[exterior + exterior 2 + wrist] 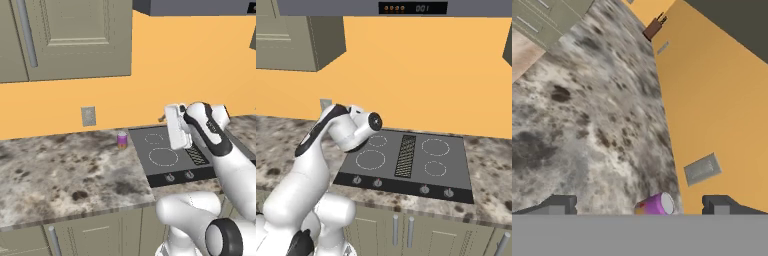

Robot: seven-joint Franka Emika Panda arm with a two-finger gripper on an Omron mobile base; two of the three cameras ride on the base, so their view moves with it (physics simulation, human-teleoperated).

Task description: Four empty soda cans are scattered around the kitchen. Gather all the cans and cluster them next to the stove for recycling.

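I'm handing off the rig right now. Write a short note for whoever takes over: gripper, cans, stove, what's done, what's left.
Gripper: open, holding nothing; in the hand view the purple can sits between its fingertips.
Purple can: upright on the counter, just left of the stove, close to the wall.
Stove: nothing on the cooktop in either base view.
Done: one can already stands next to the stove.
Left: no other can is visible from here; the rest of the four must still be found, fetched and set beside this one.
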